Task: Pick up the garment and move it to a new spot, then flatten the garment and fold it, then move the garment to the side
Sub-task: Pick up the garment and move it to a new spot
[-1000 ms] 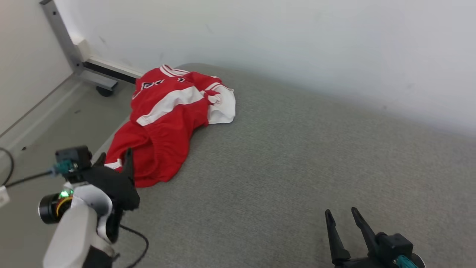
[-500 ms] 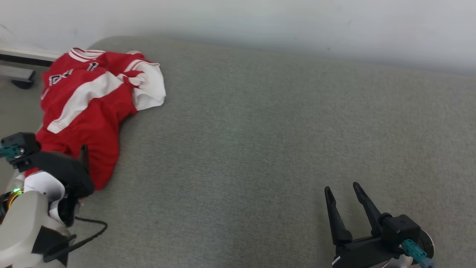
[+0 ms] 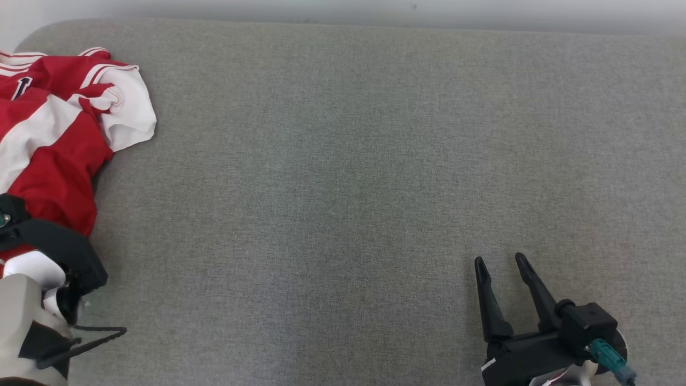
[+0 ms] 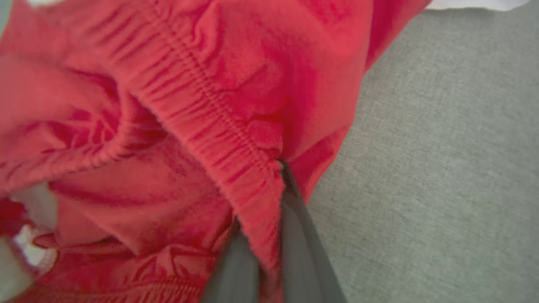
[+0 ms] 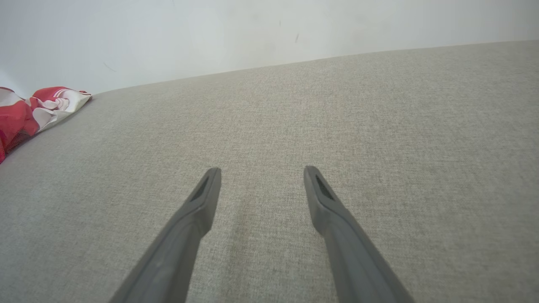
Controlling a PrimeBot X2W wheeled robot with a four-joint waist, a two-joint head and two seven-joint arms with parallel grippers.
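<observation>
The garment (image 3: pixel 51 161) is a crumpled red and white piece lying at the far left of the grey fabric surface (image 3: pixel 348 161). In the left wrist view its red elastic hem (image 4: pixel 236 139) is pinched between my left gripper's (image 4: pixel 269 189) two dark fingers, which are shut on it. In the head view the left gripper's black body (image 3: pixel 59 249) sits at the garment's near end, with its fingertips hidden. My right gripper (image 3: pixel 499 260) stands open over bare surface at the lower right, far from the garment, with nothing between its fingers (image 5: pixel 202 206). A corner of the garment (image 5: pixel 25 111) shows at far left.
A pale wall (image 5: pixel 252 33) runs along the far edge of the grey surface. A black cable (image 3: pixel 91 340) trails from my left wrist at the lower left. The surface's rounded far-left corner (image 3: pixel 37 37) lies just beyond the garment.
The head camera has swung right, so the garment now sits at the picture's left edge. My left gripper has gone from open to shut on the garment's hem. The right gripper stays open.
</observation>
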